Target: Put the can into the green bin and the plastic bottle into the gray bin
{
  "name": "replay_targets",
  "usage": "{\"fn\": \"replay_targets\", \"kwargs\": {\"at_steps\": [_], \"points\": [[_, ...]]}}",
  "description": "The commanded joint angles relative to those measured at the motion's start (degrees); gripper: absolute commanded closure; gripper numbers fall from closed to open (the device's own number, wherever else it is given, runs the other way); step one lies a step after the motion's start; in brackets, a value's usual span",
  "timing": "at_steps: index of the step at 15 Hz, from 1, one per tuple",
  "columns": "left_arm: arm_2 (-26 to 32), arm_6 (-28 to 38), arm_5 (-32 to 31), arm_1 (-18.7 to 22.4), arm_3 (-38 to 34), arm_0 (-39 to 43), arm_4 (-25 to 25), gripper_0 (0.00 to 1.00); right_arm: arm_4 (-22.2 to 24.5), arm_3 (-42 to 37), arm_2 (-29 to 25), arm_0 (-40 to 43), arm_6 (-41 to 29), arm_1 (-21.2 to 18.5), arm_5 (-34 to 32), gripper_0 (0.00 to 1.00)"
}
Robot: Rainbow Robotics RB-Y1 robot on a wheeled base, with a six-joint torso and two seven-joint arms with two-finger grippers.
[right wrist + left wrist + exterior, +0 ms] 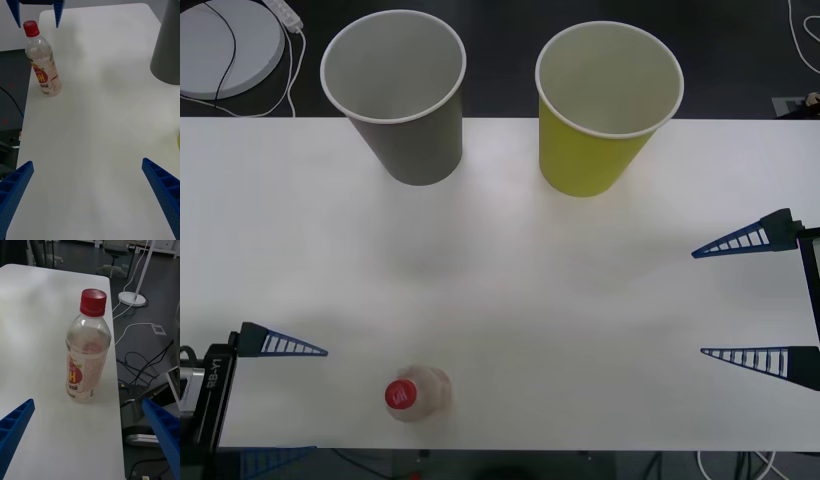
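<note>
The plastic bottle (417, 394) stands upright near the table's front edge, with a red cap and a red-orange label (87, 360) (43, 63). My left gripper (318, 400) is open just to the left of it, and the bottle stands right before its fingertips (18, 416). My right gripper (699, 303) hangs open at the table's right side, far from the bottle. The gray bin (420, 150) stands at the back left and the green bin (585, 160) at the back right, both upright with nothing seen inside. The can is out of view.
The white table (510, 280) has free room between the bottle and the bins. A round white disc (225, 45) with cables lies on the dark floor beyond the back left corner. Cables and a stand base (131, 298) are on the floor past the table's front edge.
</note>
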Motion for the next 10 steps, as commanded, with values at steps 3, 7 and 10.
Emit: {"fn": "replay_targets", "kwargs": {"at_steps": [3,7,10], "points": [[0.00,-0.73,0.10,-4.74,0.01,-0.33,-3.49,0.00,0.00,0.01,0.00,0.00,0.00,0.00,0.00,0.00],[-0.09,-0.91,0.54,-8.43,0.01,-0.59,-6.04,0.00,0.00,0.01,0.00,0.00,0.00,0.00,0.00,0.00],[-0.09,-0.73,0.71,-10.80,0.01,-1.12,-7.45,0.00,0.00,0.01,0.00,0.00,0.00,0.00,0.00,0.00]]}}
